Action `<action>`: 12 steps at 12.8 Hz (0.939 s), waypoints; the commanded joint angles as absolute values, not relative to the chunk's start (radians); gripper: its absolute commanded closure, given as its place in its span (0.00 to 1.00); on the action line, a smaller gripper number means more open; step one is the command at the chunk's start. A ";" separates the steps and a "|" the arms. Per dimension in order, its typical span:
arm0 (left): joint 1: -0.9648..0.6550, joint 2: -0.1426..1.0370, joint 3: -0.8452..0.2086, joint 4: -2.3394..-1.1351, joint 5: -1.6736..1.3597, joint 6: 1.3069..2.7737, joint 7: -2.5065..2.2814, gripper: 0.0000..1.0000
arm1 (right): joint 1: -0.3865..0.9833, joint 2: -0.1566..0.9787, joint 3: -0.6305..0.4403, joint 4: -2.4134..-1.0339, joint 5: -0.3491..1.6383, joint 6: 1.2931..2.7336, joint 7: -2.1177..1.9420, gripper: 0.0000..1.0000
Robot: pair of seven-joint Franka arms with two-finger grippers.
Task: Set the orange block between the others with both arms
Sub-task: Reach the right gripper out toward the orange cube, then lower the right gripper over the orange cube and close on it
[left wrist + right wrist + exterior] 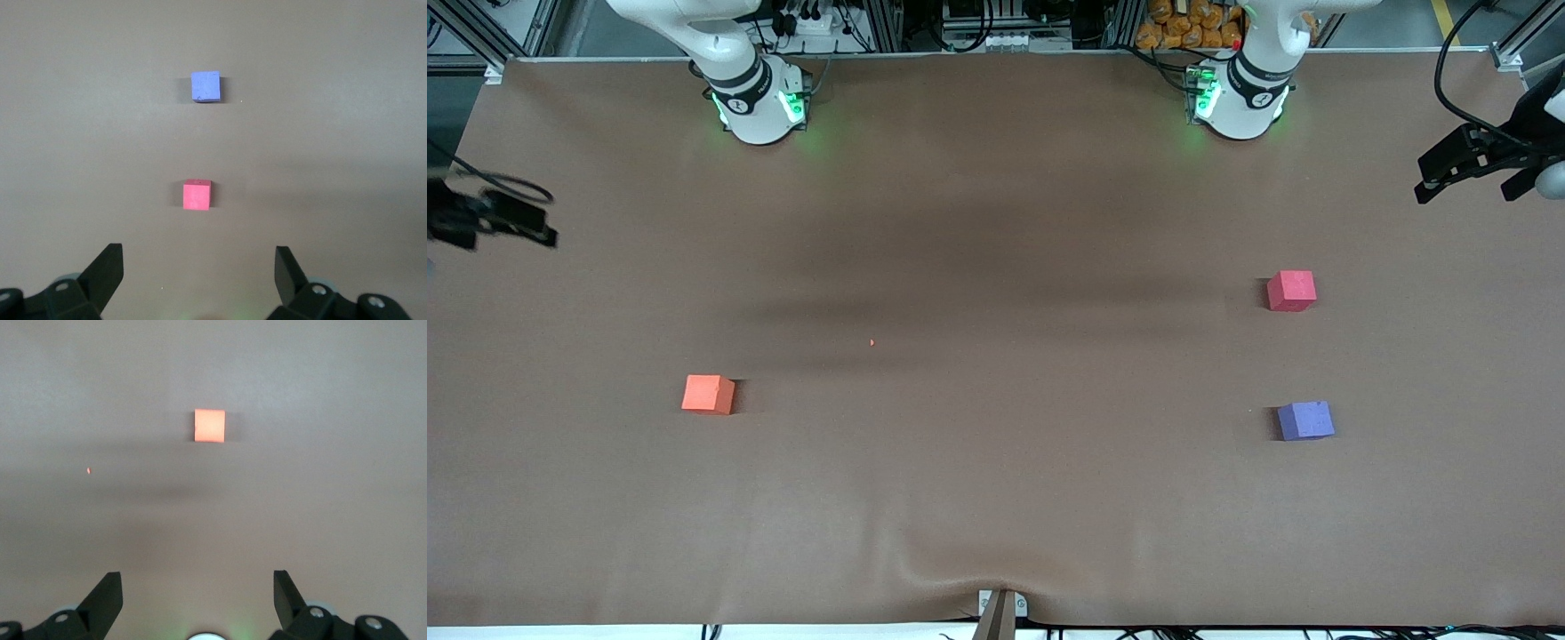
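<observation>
The orange block sits alone on the brown table toward the right arm's end. Toward the left arm's end stand the others: a pinkish-red cube and a purple-blue cube, the purple-blue one nearer the front camera, with a gap between them. My left gripper hangs open and holds nothing over the left arm's end of the table, apart from both cubes. My right gripper hangs open and holds nothing over the right arm's end, well apart from the orange block.
A tiny red speck lies on the brown table cover near the middle. A clamp pinches the cover at the table's front edge, where it wrinkles. Both green-lit arm bases stand along the back edge.
</observation>
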State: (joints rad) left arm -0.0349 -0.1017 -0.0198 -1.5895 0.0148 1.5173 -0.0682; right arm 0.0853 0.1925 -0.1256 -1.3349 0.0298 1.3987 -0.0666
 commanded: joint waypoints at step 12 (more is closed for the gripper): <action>-0.034 -0.090 -0.021 -1.572 -0.002 1.532 -0.057 0.00 | 0.087 0.563 -0.124 -1.516 0.017 1.911 -0.078 0.00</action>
